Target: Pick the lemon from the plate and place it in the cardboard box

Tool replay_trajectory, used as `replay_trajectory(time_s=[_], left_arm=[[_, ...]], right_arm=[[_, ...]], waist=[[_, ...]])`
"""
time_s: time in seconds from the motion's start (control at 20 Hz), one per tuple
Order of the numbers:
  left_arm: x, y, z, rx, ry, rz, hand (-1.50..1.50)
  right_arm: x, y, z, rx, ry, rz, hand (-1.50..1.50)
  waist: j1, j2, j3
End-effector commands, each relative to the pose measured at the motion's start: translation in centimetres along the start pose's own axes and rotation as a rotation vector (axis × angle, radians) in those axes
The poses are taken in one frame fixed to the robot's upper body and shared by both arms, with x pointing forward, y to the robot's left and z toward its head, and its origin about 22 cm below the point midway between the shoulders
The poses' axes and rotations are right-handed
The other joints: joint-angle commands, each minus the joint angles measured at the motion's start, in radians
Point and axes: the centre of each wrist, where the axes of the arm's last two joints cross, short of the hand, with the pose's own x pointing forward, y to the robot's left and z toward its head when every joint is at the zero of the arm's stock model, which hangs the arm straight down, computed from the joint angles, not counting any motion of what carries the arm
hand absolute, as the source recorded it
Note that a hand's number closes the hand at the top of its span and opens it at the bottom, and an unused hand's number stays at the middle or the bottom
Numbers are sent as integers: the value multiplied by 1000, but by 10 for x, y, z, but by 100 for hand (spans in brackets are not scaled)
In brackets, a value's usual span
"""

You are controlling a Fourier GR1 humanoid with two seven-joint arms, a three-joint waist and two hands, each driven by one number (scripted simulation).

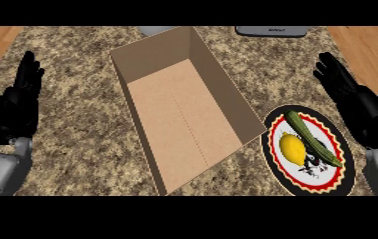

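Seen from the head view, an open cardboard box (184,108) lies at an angle in the middle of a speckled granite counter (81,133), its walls up and its brown floor bare. Just right of the box's near corner sits a round plate (275,158) with a black rim and a red ring around a white centre. On that plate rests the lemon (292,148), yellow and untouched, on the side nearer the box. A long green cucumber (314,139) lies slantwise across the plate, touching the lemon's far side.

Well left of the box, the robot's left hand (21,100) stands at the edge of the view, fingers straight, together and pointing up, holding nothing. Right of the box, beyond the plate, the right hand (348,95) is likewise raised, its fingers straight and slightly spread, clear of the plate and the fruit.

Behind the box, at the far edge of the counter, part of a grey appliance (270,31) shows, and a pale rounded object (155,30) peeks out beside the box's far corner.
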Motion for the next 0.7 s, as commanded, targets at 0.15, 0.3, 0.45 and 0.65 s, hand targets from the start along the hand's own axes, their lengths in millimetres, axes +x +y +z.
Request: replay_trajectory(time_s=[0.15, 0.3, 0.45, 0.65], left_arm=[[-34, -12, 24, -124, 44, -52, 0], [-37, -18, 35, -178, 93, -80, 0], [-47, -28, 56, -251, 134, -72, 0], [-40, -29, 57, -243, 112, -86, 0]], right_arm=[[22, 4, -17, 55, -360, -212, -150], [33, -52, -4, -44, -208, 445, -150], [-48, -6, 5, -285, -206, -80, -150], [-89, -21, 8, -280, -328, -181, -150]], waist=[[21, 22, 58], [-6, 22, 34], [13, 17, 58], [18, 17, 57]])
